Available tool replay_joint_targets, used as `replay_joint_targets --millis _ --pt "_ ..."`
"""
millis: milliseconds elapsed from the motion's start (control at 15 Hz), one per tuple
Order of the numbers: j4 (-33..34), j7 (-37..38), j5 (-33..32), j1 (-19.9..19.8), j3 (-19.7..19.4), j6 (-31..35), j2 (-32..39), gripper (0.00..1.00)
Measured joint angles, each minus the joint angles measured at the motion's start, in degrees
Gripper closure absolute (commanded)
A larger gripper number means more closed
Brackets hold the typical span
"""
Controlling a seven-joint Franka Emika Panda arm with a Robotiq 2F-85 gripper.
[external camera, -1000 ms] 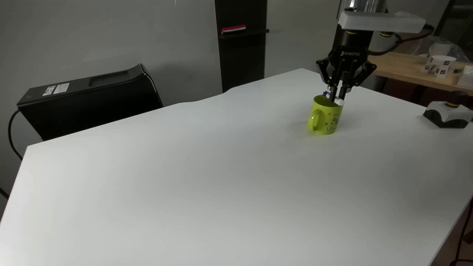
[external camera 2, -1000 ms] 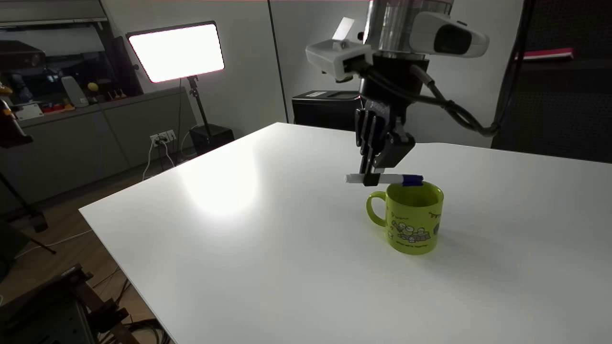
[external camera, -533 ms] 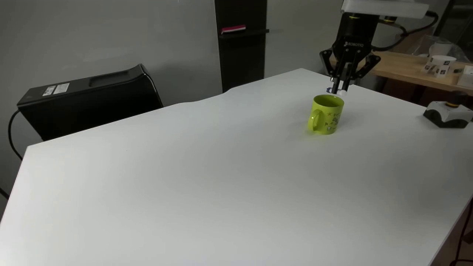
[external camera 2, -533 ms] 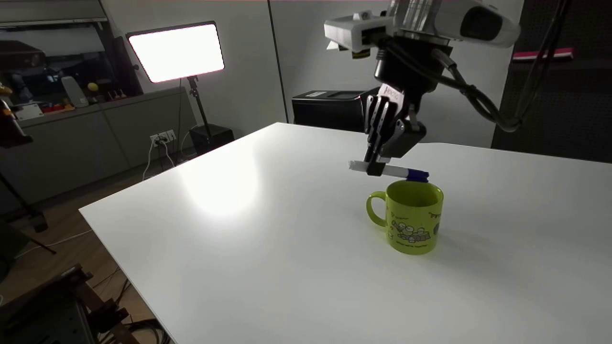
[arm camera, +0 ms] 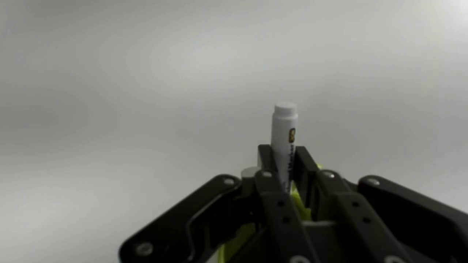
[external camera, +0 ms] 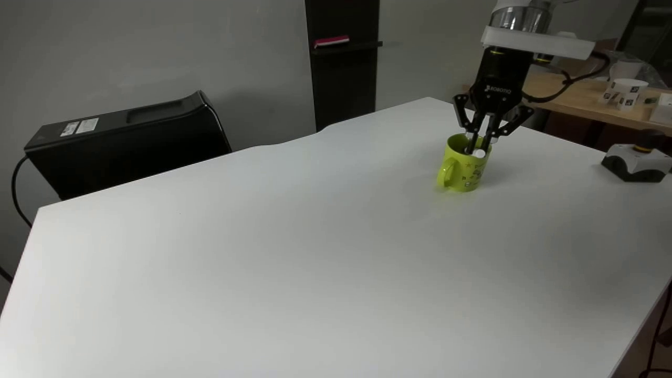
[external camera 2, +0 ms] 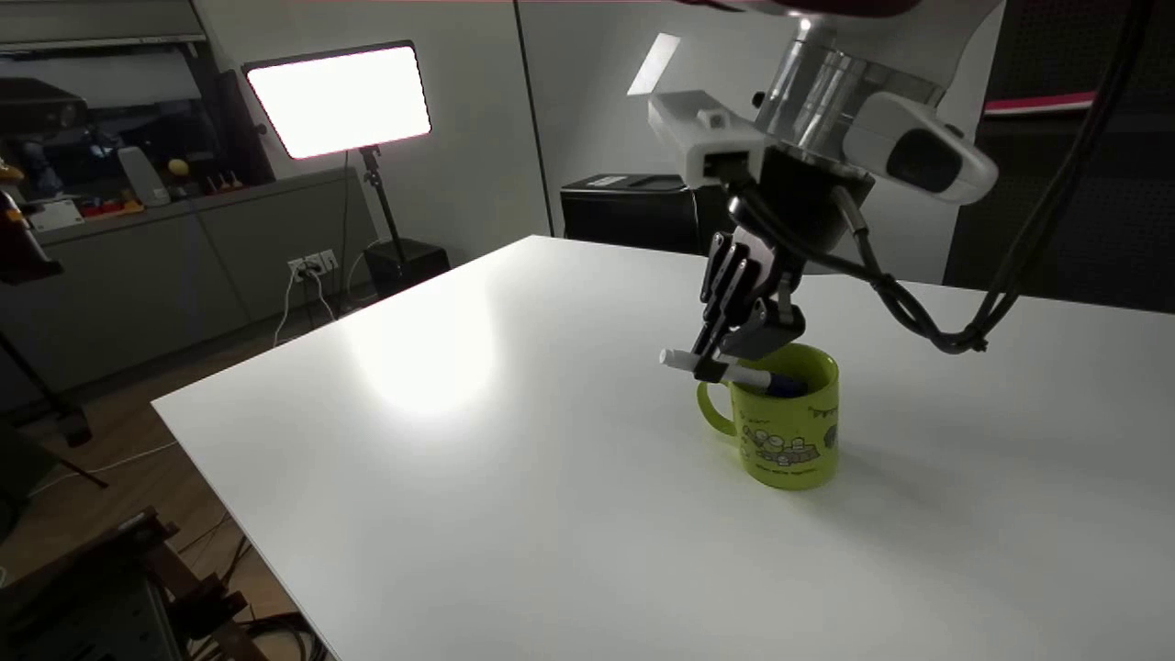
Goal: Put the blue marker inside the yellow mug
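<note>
The yellow mug stands on the white table and shows in both exterior views, with printed drawings and a side handle. My gripper is shut on the white barrel of the blue marker, above the mug's handle side. The marker is tilted, its blue end lower and inside the mug's mouth, its white end sticking out past the rim. In the wrist view the marker stands between the fingertips of the gripper; its blue end is hidden there. The mug shows partly behind the fingers.
A white device with a dark knob sits on the table's right side in an exterior view. A black box stands beyond the table edge. A lit lamp panel stands behind the table.
The gripper and marker first rose above the mug, then came down with a steeper tilt. The blue end has gone from above the rim to inside the mouth. The mug has shifted slightly.
</note>
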Motion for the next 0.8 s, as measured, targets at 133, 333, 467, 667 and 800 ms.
replay_joint_targets --millis 133,333,467,667,800 --pt "0.8 -0.4 0.6 -0.1 0.0 0.0 1.0 0.95" --pt "1.5 -0.8 0.6 -0.1 0.1 0.2 1.8 0.95" --pt "1.7 -0.9 0.6 -0.1 0.1 0.4 2.0 0.95" --pt "1.9 -0.9 0.5 -0.1 0.1 0.8 2.0 0.95" --pt "2.0 -0.9 0.3 -0.1 0.0 0.9 2.0 0.95"
